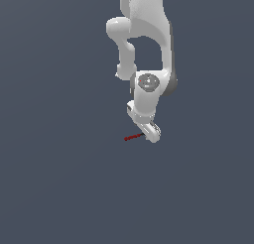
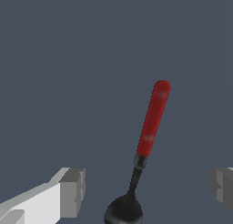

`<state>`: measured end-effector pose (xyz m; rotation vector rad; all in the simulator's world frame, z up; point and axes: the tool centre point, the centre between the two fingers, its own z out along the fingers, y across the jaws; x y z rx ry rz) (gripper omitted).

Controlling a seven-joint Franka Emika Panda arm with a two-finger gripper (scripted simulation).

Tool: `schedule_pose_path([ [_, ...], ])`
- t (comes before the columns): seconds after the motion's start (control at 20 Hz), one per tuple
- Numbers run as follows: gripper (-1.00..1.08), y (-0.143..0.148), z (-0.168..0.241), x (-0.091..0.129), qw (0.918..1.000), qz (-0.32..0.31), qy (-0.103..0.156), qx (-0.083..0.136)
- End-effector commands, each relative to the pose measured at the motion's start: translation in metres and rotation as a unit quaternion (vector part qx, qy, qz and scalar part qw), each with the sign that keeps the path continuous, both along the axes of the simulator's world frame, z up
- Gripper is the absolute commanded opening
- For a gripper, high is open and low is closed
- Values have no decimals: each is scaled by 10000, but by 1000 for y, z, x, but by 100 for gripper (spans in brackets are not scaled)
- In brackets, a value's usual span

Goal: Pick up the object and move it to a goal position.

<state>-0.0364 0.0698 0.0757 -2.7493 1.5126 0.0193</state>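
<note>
The object point(image 2: 152, 120) is a thin tool with a red handle, a short dark shaft and a black rounded head point(image 2: 124, 211). In the wrist view it lies between the two grey fingertips point(image 2: 73, 191) of my gripper point(image 2: 146, 189), which stand wide apart and touch nothing. The head end sits nearest the gripper and the red handle points away from it. In the exterior view the object point(image 1: 133, 137) shows as a small red streak sticking out to the exterior view's left of the gripper point(image 1: 152, 134), which is low over the surface. The gripper is open.
The white arm point(image 1: 149, 49) reaches down from the top of the exterior view. A plain dark grey-blue surface point(image 1: 59, 188) fills everything around it.
</note>
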Motion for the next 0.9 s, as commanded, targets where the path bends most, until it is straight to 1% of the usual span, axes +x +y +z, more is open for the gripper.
schedule_pose_path([
  [0.0,100,3,-4,-2,9996,-297,-9,-12],
  [0.2,100,7,-9,-6,9978,-662,-21,-28],
  [0.45,100,10,-13,-8,9953,-971,-33,-42],
  [0.85,100,12,-15,-10,9938,-1108,-38,-49],
])
